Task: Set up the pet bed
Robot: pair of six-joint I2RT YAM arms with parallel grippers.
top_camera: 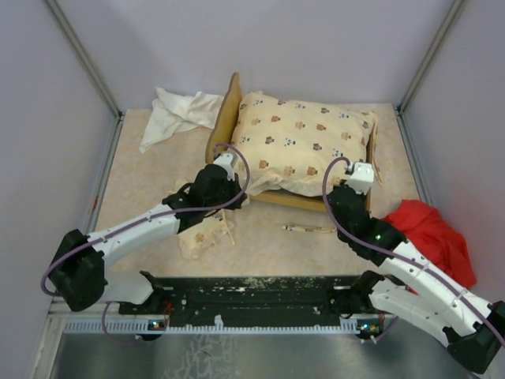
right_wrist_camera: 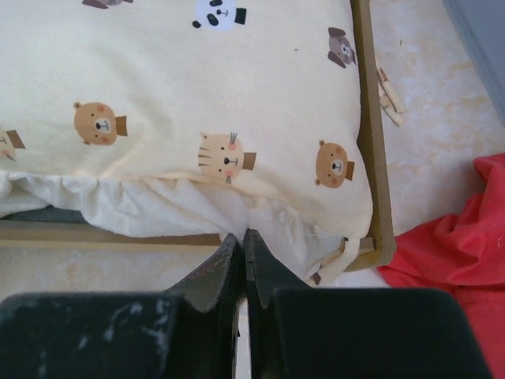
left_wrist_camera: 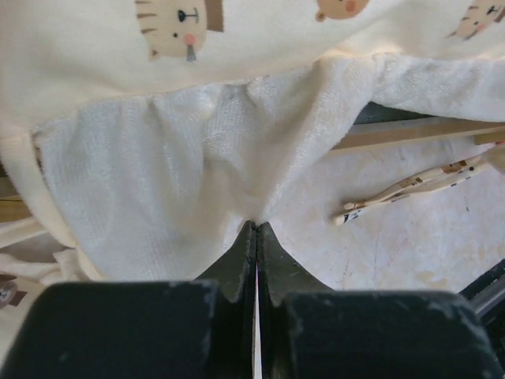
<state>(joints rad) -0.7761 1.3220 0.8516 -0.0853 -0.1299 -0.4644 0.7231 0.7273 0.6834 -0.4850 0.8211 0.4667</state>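
Cream printed fabric, the cushion (top_camera: pixel 304 142), lies in the bed frame (right_wrist_camera: pixel 367 118) and fills it almost from rail to rail. Its near edge is turned so that the white terry underside shows and overhangs the near rail, directly ahead of both claws.

The left claw (left_wrist_camera: pixel 256 237) is pressed together on a pinch of that terry edge. The right claw (right_wrist_camera: pixel 243 241) is likewise clamped on the edge, close to the frame's near right corner, which stands just to its right. A strip of dark base shows ahead and to the left of the right claw, under the cushion's lip.

Risks, as judged:
- A pull toward the arms would likely draw the cushion out over the near rail rather than seat it.
- Unequal pull between the two claws could skew the cushion in the frame.
- The frame looks light; fabric tension may drag or tip it across the bench (top_camera: pixel 260 245).
- If released as it lies, the turned edge would probably leave the underside exposed.

Contents: the frame holds the cushion only. The small pillow (top_camera: pixel 199 239) is outside it, on the bench behind the left claw and under that arm, which may sweep it. A printed strip (left_wrist_camera: pixel 410 189) lies loose to the right of the left claw. The red cloth (right_wrist_camera: pixel 458 245) is just right of the right claw; the white cloth (top_camera: pixel 177 114) is well beyond the left.
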